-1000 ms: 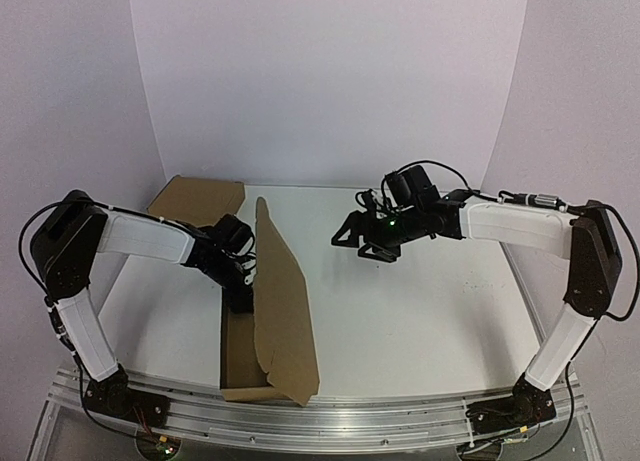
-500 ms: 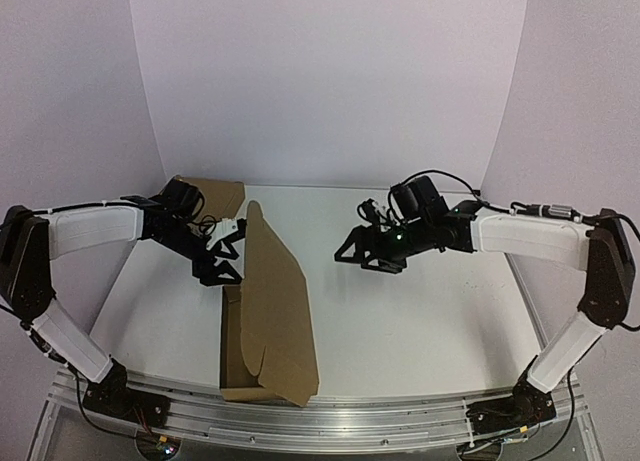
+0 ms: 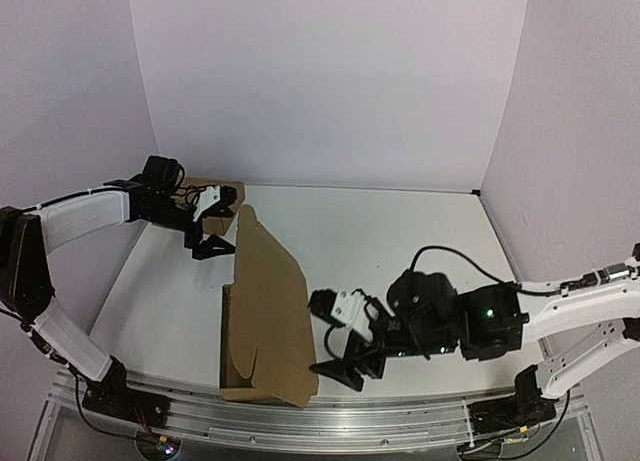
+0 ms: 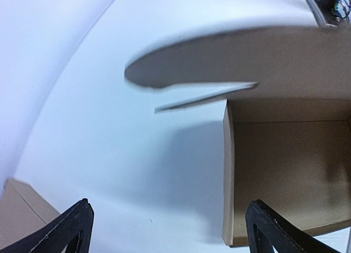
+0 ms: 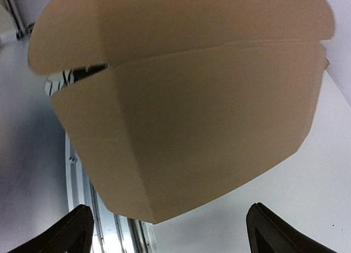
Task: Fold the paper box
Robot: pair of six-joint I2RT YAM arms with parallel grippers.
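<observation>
Paper box (image 3: 270, 301) between both spread jaws

No writing, label, brand mark, number or sign can be read in any of the views; the paper box (image 3: 270, 301) shows only plain brown cardboard faces.
</observation>
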